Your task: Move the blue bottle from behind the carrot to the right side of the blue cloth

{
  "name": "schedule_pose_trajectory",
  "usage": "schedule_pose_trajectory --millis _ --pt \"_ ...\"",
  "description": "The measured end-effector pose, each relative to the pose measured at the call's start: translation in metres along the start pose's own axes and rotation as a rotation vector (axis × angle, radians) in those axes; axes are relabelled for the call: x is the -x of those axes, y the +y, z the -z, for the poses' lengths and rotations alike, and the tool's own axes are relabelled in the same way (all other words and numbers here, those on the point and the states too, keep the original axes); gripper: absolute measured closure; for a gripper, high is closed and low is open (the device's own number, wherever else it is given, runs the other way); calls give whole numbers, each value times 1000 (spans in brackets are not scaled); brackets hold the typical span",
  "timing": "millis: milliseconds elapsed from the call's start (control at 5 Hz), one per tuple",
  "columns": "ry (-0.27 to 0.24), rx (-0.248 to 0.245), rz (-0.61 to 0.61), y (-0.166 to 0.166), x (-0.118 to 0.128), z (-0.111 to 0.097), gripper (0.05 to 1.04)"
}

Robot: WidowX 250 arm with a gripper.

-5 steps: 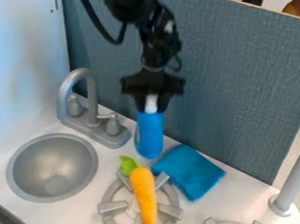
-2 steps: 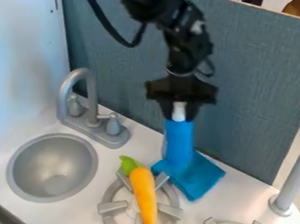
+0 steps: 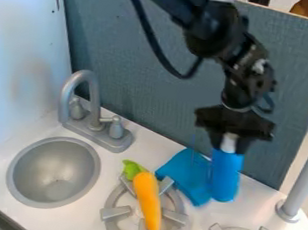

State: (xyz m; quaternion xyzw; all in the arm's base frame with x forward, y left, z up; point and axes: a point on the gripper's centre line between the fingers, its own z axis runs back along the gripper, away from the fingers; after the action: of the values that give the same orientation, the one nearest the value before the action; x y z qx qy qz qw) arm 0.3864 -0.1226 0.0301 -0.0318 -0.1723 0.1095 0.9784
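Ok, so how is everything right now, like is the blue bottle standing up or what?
Gripper: jaws shut on the blue bottle's neck.
Blue bottle: held upright, neck up; can't tell if it touches the counter.
Cloth: lying flat, partly behind the bottle.
Carrot: lying across the burner.
Burner: under the carrot; can't tell if it's on.

the arm [image 3: 214, 29] is black all over, built of chunky, rounded segments with a faint sheen on the upper link. a thick black cable [image 3: 152, 41] hangs off it in a long loop, and a thinner loop [image 3: 269, 103] curls beside the wrist. the knobbly lower section [image 3: 250, 77] carries a pale patch [image 3: 259, 65] and small light specks, too blurred to identify. a thin greyish ring [image 3: 236, 109] sits above the gripper [image 3: 229, 144], whose broad black body has blocky, stepped ends.
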Motion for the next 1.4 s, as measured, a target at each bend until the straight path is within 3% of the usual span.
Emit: schedule_pose_trajectory --millis 400,800,1000,1200,1400 --pt "3 -9 59 -30 8 31 555" --pt "-14 2 82 -47 9 44 555" --pt "-18 0 81 -48 8 47 484" --pt "-39 -8 72 -47 4 46 181" --pt "-40 -9 61 -45 6 48 74"
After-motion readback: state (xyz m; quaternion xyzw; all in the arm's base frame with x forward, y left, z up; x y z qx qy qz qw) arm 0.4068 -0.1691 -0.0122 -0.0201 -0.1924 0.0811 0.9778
